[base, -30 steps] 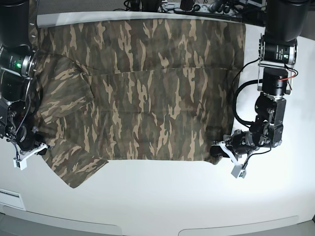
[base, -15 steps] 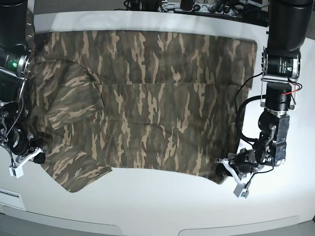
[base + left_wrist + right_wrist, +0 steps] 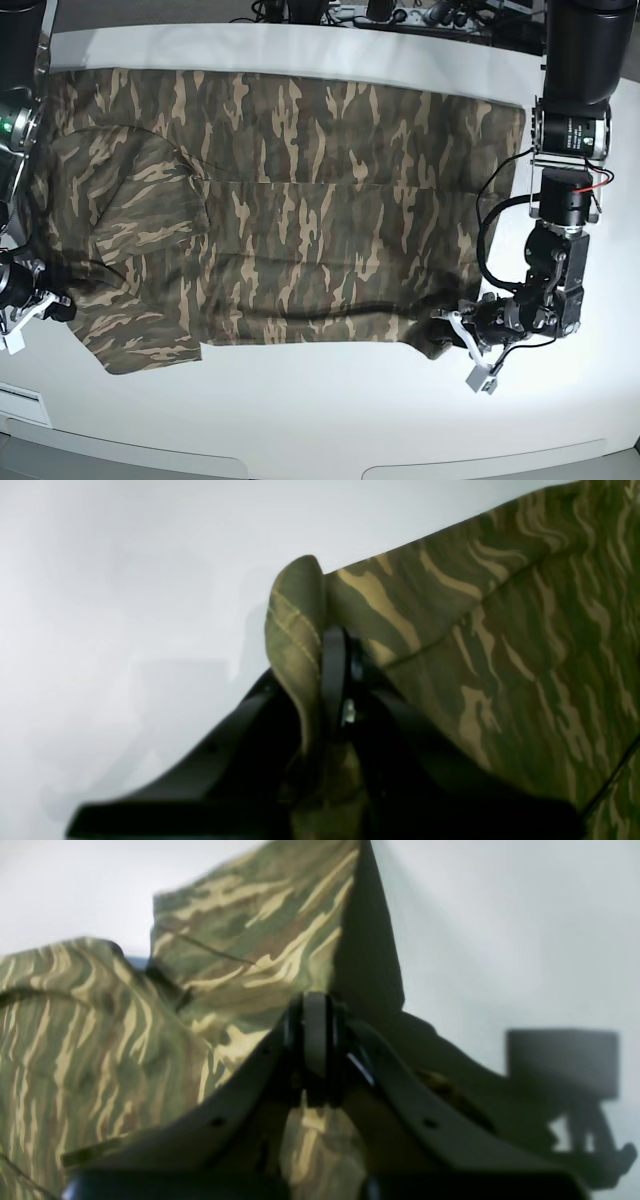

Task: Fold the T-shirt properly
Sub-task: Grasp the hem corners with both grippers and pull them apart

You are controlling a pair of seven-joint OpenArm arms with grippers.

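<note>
The T-shirt (image 3: 290, 210) lies spread across the table (image 3: 330, 420). The left gripper (image 3: 462, 333) and right gripper (image 3: 40, 305) each pinch a lower corner. The cloth looks soft and limp; hems suit gripping.

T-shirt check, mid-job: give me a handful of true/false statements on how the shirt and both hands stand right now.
1. The left hand is shut on a corner of the T-shirt. True.
2. The right hand is open and clear of the cloth. False: it is shut on the shirt's edge, as the right wrist view shows.
3. The shirt lies spread across the white table. True.
4. The shirt is plain blue. False: it is camouflage in olive, brown and tan.
5. The shirt is already folded into a small square. False: it is spread wide, with only one lengthwise fold line across it.
</note>
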